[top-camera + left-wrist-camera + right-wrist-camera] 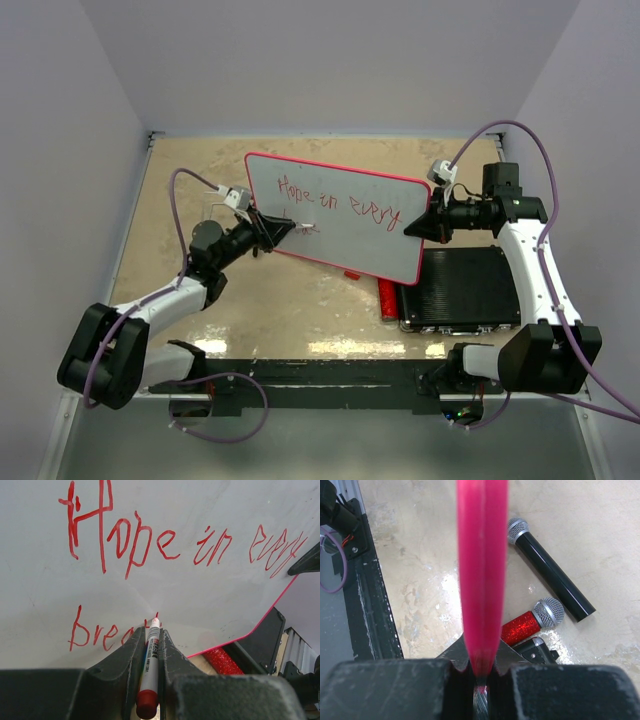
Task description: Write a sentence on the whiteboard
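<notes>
whiteboard held tilted over the table, red sentence "Hope in every", second line maybe "brea", rest hidden; left gripper clamped on marker, tip touching board; right gripper pinching board's right edge; black case below it

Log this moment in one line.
left gripper: shut on marker, tip at second line | right gripper: shut on whiteboard edge | sentence: "Hope in every" written, second line begun

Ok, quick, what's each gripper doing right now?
Left gripper: closed, holding the marker.
Right gripper: closed, clamping the whiteboard by its edge.
</notes>
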Controlling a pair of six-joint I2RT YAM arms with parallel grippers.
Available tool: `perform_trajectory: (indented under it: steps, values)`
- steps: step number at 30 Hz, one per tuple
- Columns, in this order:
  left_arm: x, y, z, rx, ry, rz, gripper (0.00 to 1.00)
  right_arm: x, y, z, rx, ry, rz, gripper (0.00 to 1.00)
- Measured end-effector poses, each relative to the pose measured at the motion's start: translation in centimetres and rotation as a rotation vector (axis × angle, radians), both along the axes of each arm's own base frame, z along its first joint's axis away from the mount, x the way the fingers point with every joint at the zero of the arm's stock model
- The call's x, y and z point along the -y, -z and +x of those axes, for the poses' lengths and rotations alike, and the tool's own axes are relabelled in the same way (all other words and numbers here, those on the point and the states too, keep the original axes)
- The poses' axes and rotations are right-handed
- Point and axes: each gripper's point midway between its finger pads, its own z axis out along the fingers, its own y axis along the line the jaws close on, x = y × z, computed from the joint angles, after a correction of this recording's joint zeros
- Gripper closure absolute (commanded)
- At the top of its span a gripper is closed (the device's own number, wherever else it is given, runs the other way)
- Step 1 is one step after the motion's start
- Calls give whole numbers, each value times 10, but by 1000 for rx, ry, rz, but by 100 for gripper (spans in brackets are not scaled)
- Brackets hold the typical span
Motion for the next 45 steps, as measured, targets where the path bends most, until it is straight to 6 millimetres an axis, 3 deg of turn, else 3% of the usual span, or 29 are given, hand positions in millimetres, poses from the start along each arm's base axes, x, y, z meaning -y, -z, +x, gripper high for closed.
perform_trajectory:
  steps: [13, 24, 29, 40, 45]
  values:
    - [3, 28, -1, -76, 24, 42, 100, 0, 0, 1, 3, 0, -1, 100]
    - [8, 40, -2, -113, 57, 53, 100, 0, 0, 1, 7, 0, -1, 100]
    - [12, 33, 0, -105, 79, 39, 100, 0, 0, 2, 11, 0, -2, 100]
    - [18, -5, -6, -14, 127, -22, 100, 0, 0, 1, 7, 0, -1, 100]
    - [19, -10, -5, -7, 127, -34, 100, 0, 0, 1, 6, -1, 0, 100]
